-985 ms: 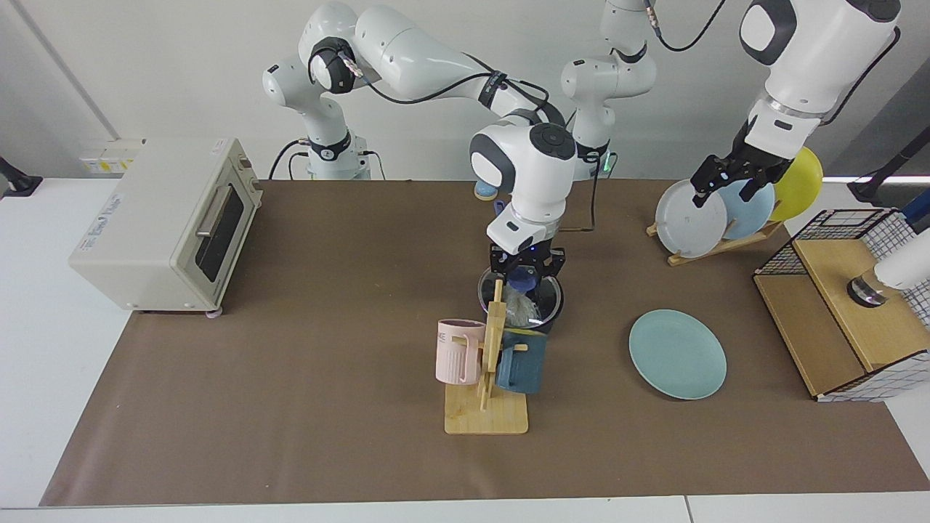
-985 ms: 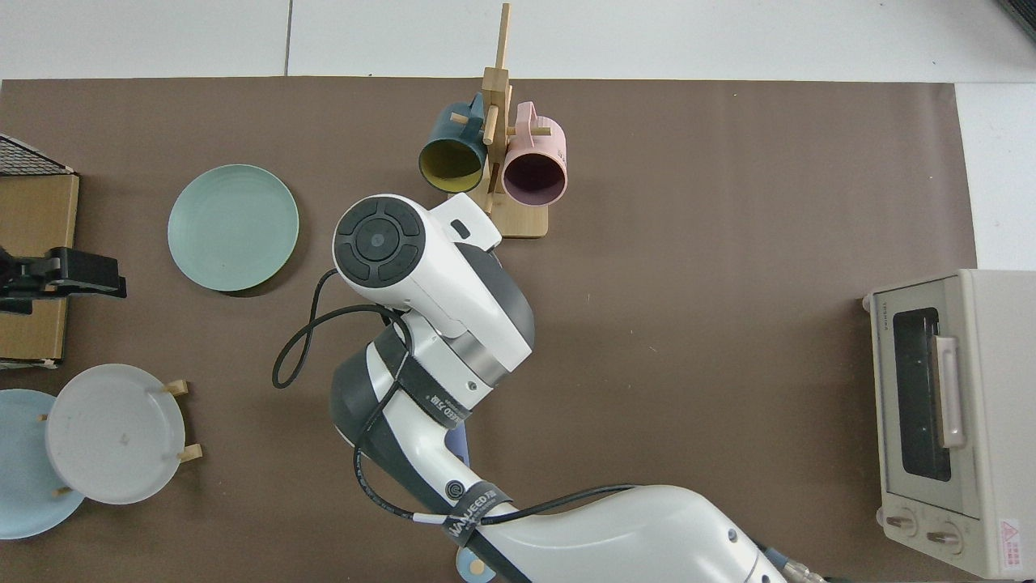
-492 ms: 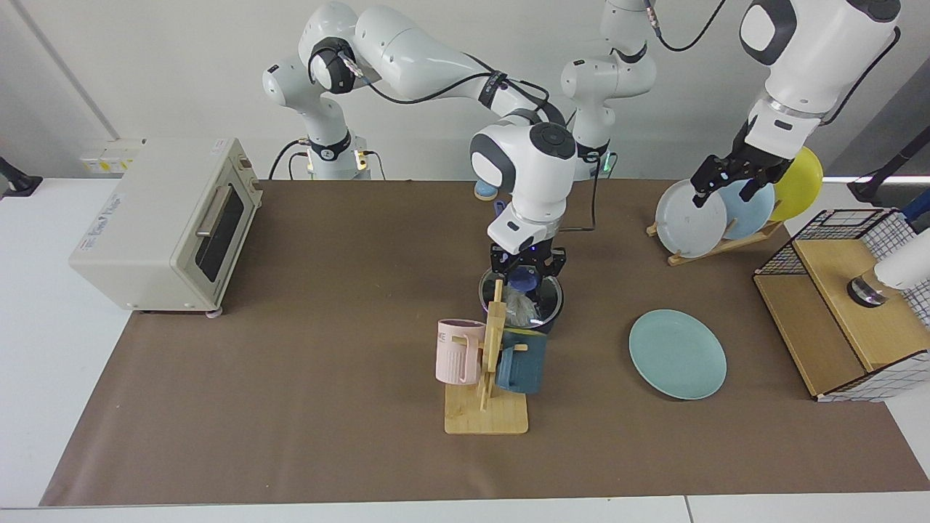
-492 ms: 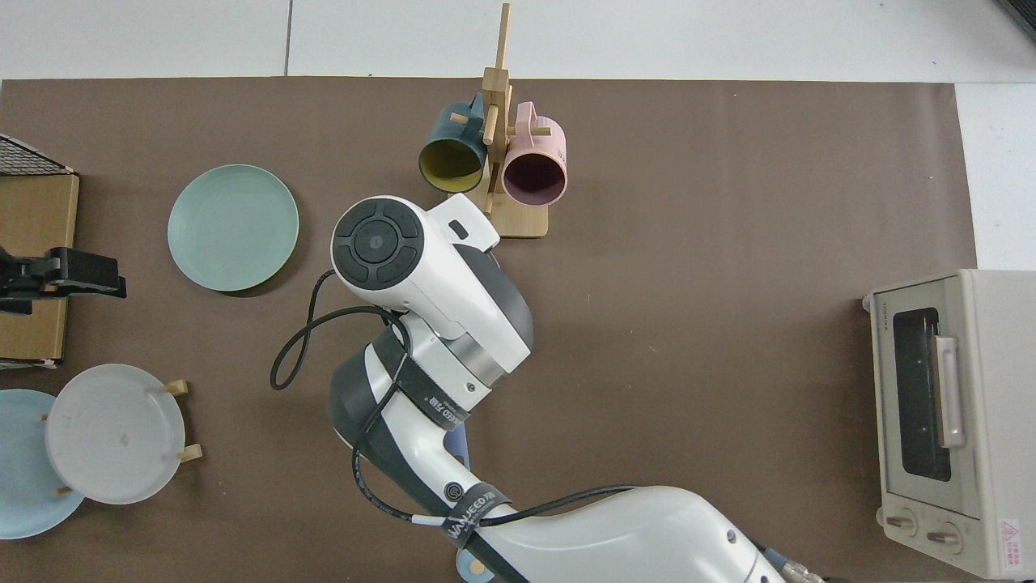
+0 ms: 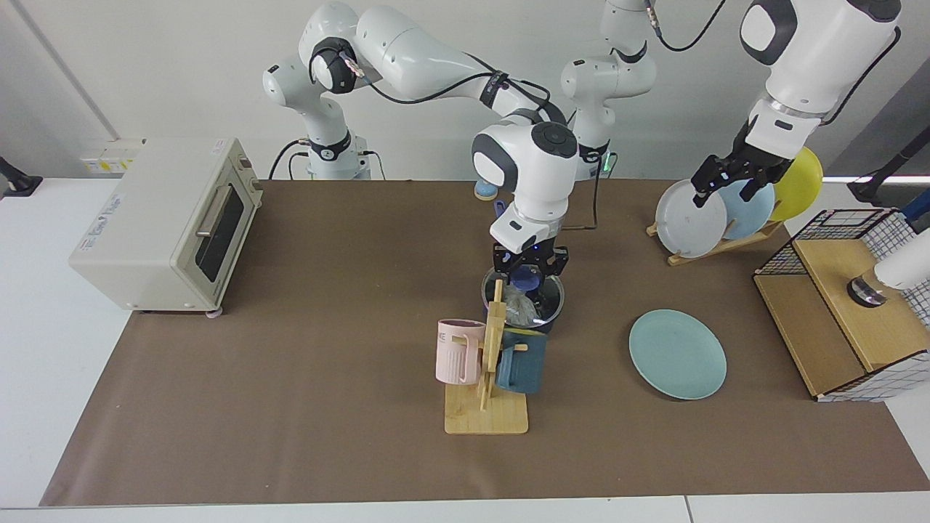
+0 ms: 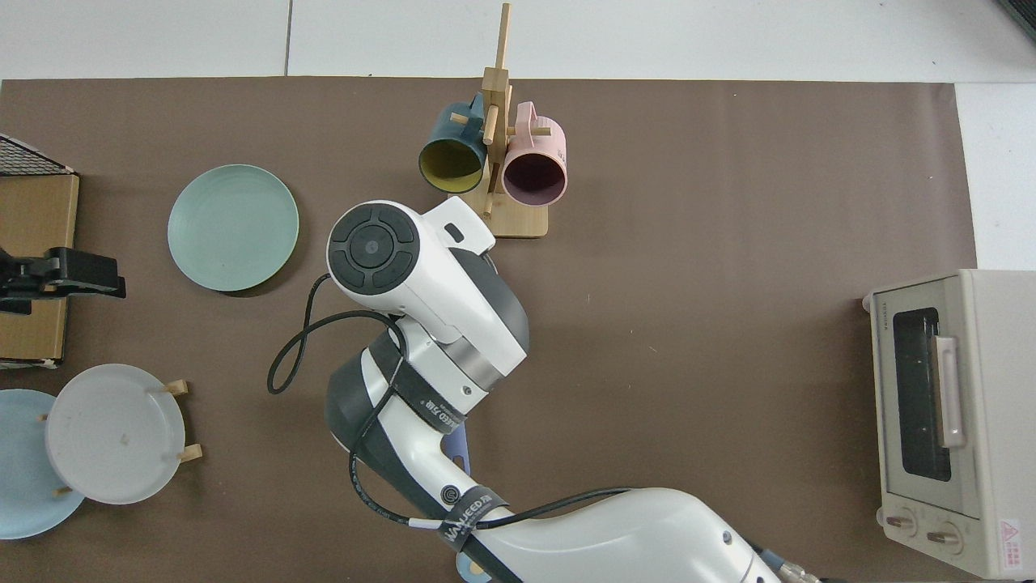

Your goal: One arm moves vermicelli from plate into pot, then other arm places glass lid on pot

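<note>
two arms are at the table [image 5: 290, 407]. the right pincer [image 5: 530, 267] is straight over the pot [image 5: 523, 305], its fingers closed on the blue knob of the glass lid [image 5: 539, 296], which lies level at the pot's rim. the vermicelli [image 5: 520, 309] shows as a pale tangle inside the pot, under the glass. the teal plate [image 5: 677, 354] lies bare on the table, well apart from the pot. a wooden mug stand [image 5: 488, 392] stands just in front of the pot. the left arm waits, its pincer [image 5: 734, 183] raised by the plate rack [image 5: 716, 247]; i cannot tell how it is set. in the top view, the right arm hides the pot.
</note>
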